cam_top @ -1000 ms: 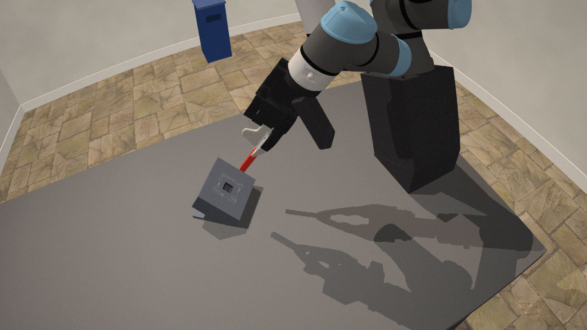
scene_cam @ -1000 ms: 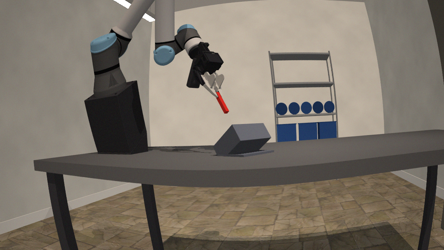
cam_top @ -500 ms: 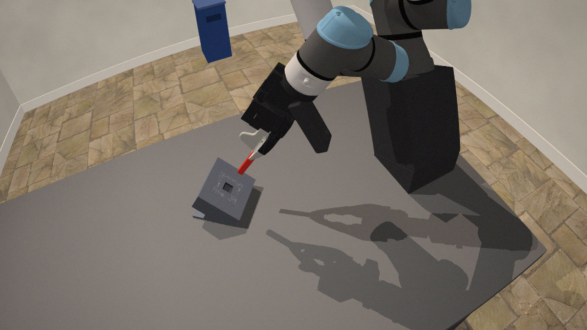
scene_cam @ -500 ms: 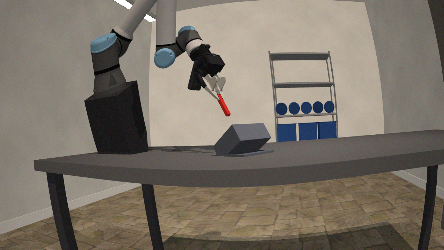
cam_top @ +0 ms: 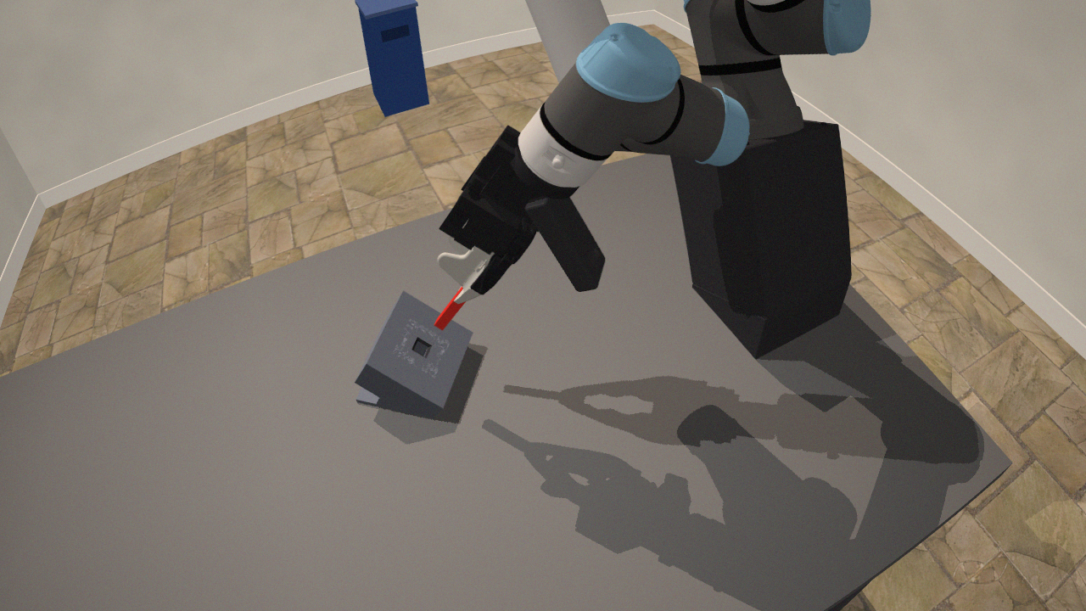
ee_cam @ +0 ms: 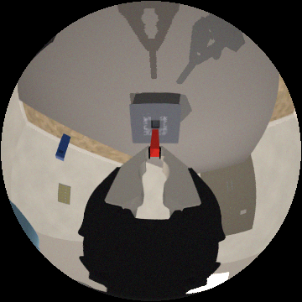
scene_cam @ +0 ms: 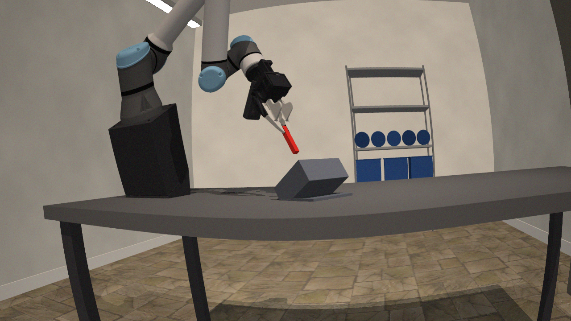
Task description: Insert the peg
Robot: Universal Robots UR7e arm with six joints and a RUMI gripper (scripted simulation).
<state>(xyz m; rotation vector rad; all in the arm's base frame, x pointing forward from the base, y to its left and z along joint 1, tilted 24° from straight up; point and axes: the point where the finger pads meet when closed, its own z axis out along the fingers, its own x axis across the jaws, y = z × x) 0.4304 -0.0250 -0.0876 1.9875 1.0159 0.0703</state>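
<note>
My gripper (cam_top: 472, 287) is shut on a red peg (cam_top: 449, 311) and holds it tilted in the air, its free end pointing down at the sloped panel (cam_top: 419, 349). The grey panel block stands on the table with a small square hole (cam_top: 421, 347) in the middle of its slanted face. In the side view the peg (scene_cam: 291, 142) ends a little above the block (scene_cam: 311, 178), apart from it. In the wrist view the peg (ee_cam: 154, 144) lines up just below the hole (ee_cam: 155, 124), with the gripper (ee_cam: 155, 156) behind it.
The robot's black base (cam_top: 763, 235) stands on the table to the right of the panel. A blue bin (cam_top: 392, 53) stands on the floor far behind. A shelf with blue items (scene_cam: 389, 127) stands beyond the table.
</note>
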